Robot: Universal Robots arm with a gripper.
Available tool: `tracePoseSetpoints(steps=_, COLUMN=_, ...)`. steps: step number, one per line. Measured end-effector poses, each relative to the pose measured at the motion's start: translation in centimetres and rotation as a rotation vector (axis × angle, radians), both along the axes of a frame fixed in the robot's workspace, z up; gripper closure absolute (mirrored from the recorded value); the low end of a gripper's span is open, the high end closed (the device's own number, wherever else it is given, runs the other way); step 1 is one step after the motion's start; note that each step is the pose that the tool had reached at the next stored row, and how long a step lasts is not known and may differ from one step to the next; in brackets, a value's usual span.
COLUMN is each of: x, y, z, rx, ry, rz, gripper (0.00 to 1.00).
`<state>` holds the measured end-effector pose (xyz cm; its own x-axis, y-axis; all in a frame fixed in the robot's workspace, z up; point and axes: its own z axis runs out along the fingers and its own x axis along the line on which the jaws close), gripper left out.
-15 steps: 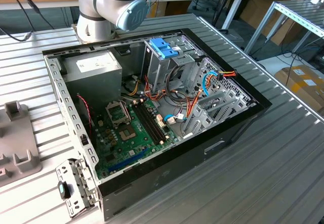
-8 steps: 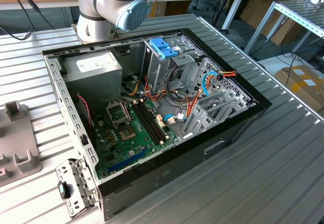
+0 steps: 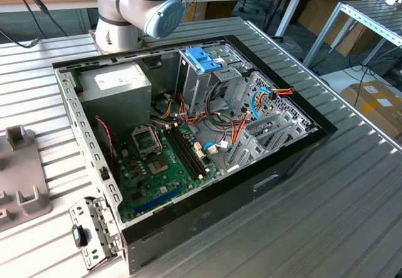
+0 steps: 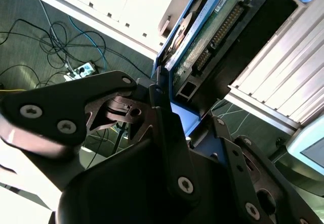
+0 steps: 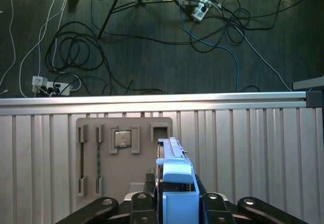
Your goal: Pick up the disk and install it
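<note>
Step in hand: judging the pick-up as done and the install as not yet done; holding the disk (image 4: 210, 39) clear of the ribbed table (image 5: 253, 153).
Pincer: gripper (image 4: 174, 115) clenching on the disk's blue carrier, dark fingers (image 4: 169, 138) pressing it from both sides in both wrist views.
Disk position: standing edge-up between the jaws, showing its green circuit-board face in the second wrist view; hanging over the table near its far edge, close to a grey slotted holder (image 5: 124, 148), whether beside or above it being impossible to tell.
Next move, as a judgement: calling for squaring the blue side rails with a free bay of the drive cage (image 3: 201, 90) inside the computer case (image 3: 251, 187), below the blue clip (image 3: 204, 58), and for threading past the orange and blue cables (image 3: 251, 102) crowding that corner.
Hidden or unclear: arm (image 3: 141, 5) being cut off at the top edge of the exterior view; exact fingertip contact lying behind the linkage plates; free bay being hard to pick out among brackets and wiring; gap between disk and case being impossible to judge.
</note>
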<state>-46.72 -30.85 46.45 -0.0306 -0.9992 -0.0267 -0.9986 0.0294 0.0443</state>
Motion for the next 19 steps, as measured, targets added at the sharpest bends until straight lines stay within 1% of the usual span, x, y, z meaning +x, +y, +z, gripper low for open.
tracePoseSetpoints(steps=19, x=0.00, y=0.00, z=1.43, rx=0.0000, ry=0.0000, rz=0.000, gripper=0.63)
